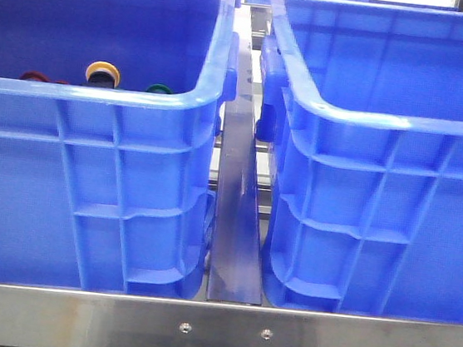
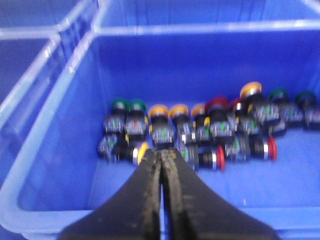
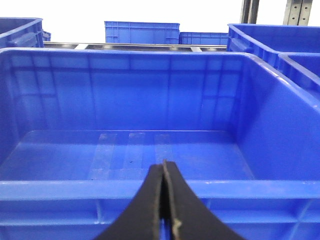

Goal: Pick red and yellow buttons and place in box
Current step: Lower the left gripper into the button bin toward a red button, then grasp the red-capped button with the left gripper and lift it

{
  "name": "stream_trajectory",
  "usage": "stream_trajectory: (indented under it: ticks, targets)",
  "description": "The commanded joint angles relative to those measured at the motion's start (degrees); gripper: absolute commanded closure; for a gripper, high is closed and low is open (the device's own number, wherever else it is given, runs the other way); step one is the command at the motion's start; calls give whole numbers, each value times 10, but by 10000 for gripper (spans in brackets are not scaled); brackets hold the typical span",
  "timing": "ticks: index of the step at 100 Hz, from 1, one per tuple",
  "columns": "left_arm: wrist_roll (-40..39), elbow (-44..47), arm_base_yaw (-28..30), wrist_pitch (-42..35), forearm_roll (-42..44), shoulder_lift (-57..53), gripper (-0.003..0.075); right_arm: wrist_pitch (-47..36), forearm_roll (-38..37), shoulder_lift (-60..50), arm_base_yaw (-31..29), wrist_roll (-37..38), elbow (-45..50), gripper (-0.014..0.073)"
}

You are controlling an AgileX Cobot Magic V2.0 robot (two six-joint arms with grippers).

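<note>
Several push buttons lie clustered in the left blue bin (image 2: pixel 200 27). Red-capped buttons (image 2: pixel 220 158) and yellow-capped buttons (image 2: pixel 158 110) are mixed with green-capped ones (image 2: pixel 119 104). My left gripper (image 2: pixel 161 152) is shut and empty, its tips just before a yellow button lying on its side (image 2: pixel 141 152). In the front view a red cap (image 1: pixel 33 77) and a yellow cap (image 1: pixel 102 72) show over the left bin's rim (image 1: pixel 98 95). My right gripper (image 3: pixel 164 164) is shut and empty, at the near rim of the empty blue box (image 3: pixel 75 187). Neither gripper shows in the front view.
The right box (image 1: pixel 388 120) stands beside the left bin, with a metal strip (image 1: pixel 235 216) between them. A metal rail (image 1: pixel 213 331) runs along the front. More blue bins (image 3: pixel 141 31) stand behind. A green cap (image 1: pixel 159 90) shows next to the yellow one.
</note>
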Motion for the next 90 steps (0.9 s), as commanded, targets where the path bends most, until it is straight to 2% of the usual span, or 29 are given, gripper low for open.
stream_trajectory:
  ticks: [1, 9, 16, 21, 36, 41, 74, 90]
  targets:
    - [0, -52, 1, -15, -6, 67, 739, -44, -4, -10, 0, 1, 3, 662]
    - [5, -77, 1, -14, -6, 114, 724, -44, -4, -10, 0, 1, 3, 662]
    - [24, -101, 1, -10, -10, 157, 655, -44, -4, -10, 0, 1, 3, 662]
    - [24, -120, 1, -8, -17, 188, 575, -44, -4, -10, 0, 1, 3, 662]
    - [24, -175, 1, -4, -63, 284, 260, -44, -4, -10, 0, 1, 3, 662]
    - [24, -194, -3, 5, -71, 314, 204, -44, -4, -10, 0, 1, 3, 662]
    - [19, -361, -86, 114, -89, 532, 198, -44, -4, -10, 0, 1, 3, 662]
    - [5, -455, -96, 196, -89, 648, 199, -44, -4, -10, 0, 1, 3, 662]
